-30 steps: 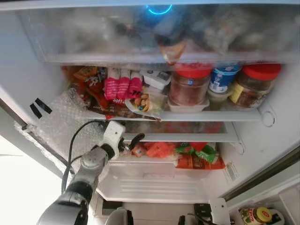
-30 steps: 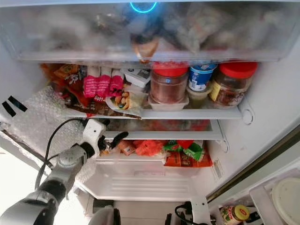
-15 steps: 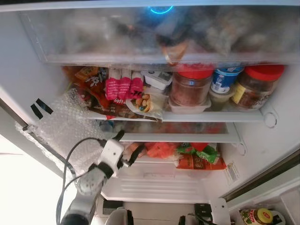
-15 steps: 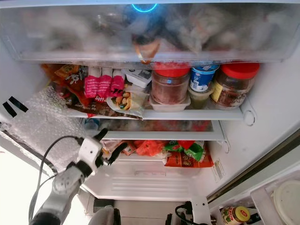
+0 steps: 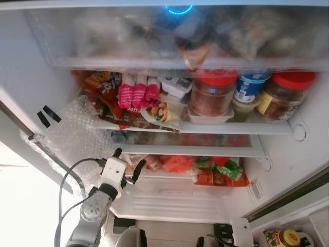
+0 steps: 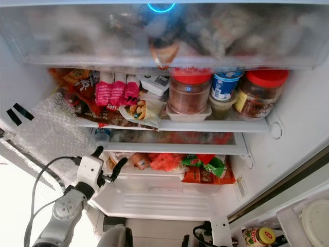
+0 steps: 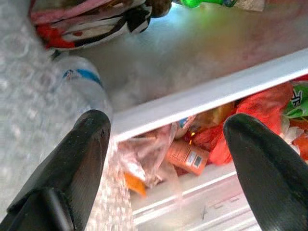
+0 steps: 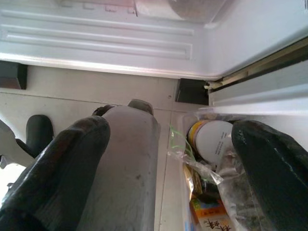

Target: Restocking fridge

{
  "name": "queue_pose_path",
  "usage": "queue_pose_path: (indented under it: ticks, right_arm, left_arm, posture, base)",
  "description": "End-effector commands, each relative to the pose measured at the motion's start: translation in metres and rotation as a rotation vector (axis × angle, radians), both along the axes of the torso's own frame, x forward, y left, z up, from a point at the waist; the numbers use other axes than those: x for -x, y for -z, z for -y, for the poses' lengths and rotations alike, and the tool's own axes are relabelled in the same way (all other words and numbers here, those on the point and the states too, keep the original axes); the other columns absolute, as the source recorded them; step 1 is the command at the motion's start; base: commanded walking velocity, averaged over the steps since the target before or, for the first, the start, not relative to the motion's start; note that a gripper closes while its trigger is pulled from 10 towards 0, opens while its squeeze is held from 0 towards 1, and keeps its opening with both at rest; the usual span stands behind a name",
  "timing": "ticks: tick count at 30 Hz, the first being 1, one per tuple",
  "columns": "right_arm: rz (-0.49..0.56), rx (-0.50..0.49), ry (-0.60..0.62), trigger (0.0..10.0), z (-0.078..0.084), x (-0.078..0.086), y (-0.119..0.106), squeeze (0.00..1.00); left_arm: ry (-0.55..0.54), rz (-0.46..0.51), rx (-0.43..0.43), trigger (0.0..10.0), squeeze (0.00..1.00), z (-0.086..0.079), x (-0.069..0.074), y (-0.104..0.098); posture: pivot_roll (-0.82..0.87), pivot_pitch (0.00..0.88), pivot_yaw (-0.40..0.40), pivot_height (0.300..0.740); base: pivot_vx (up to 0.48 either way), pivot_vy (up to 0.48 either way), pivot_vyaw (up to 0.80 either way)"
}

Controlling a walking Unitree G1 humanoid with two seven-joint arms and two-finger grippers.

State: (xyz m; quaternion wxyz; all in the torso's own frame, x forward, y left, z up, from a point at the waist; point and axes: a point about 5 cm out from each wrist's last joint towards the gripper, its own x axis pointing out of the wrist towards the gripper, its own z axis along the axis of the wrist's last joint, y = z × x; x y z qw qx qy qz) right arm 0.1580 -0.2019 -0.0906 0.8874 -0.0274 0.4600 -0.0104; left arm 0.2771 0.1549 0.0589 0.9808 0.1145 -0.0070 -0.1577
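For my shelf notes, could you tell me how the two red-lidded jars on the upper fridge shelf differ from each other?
The middle jar stands mid-shelf on a shallow white tray; the right jar stands at the shelf's right end, near the fridge wall, with no tray that I can see. The middle jar's contents look reddish-brown; the right jar's look darker brown, and it has a yellow label on its side. A blue-and-white tub stands between them. Both are clear, upright and capped with wide red lids.

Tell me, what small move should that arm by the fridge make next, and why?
Probably draw the left claw a little further out of the fridge, towards the container of groceries by the right claw. Its fingers are open and hold nothing, and that container looks to still hold a jar and packets.
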Motion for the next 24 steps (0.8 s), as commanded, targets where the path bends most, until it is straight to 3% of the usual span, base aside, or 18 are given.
queue_pose_path:
  ticks: [1, 18, 20, 23, 24]
  right_arm:
    - [-0.156, -0.010, 0.016, 10.0, -0.004, 0.040, 0.016, 0.00]
    - [-0.157, -0.015, 0.003, 10.0, -0.008, 0.039, 0.017, 0.00]
    - [-0.159, -0.013, -0.015, 10.0, -0.010, 0.039, 0.017, 0.00]
    - [-0.157, -0.017, -0.015, 10.0, -0.010, 0.038, 0.017, 0.00]
    - [-0.157, -0.016, -0.013, 10.0, -0.010, 0.038, 0.017, 0.00]
  left_arm:
    - [-0.004, -0.017, -0.013, 10.0, 0.00, -0.001, 0.004, 0.002]
    - [-0.018, -0.047, -0.008, 10.0, 0.00, -0.001, 0.004, 0.004]
    - [-0.081, -0.111, -0.082, 10.0, 0.00, -0.019, 0.003, 0.016]
    - [-0.241, -0.230, -0.050, 10.0, 0.00, -0.051, 0.006, 0.034]
    - [-0.275, -0.266, -0.074, 10.0, 0.00, -0.059, 0.008, 0.040]
  posture:
    - [0.03, 0.099, 0.036, 0.655]
    - [0.03, 0.074, 0.043, 0.655]
    - [0.02, 0.076, 0.041, 0.655]
    - [0.03, 0.078, 0.040, 0.655]
    - [0.03, 0.080, 0.042, 0.655]
  base:
    - [-0.352, 0.000, 0.00]
    - [-0.313, 0.000, 0.00]
    - [0.000, 0.000, 0.00]
    - [0.000, 0.000, 0.00]
    - [0.000, 0.000, 0.00]
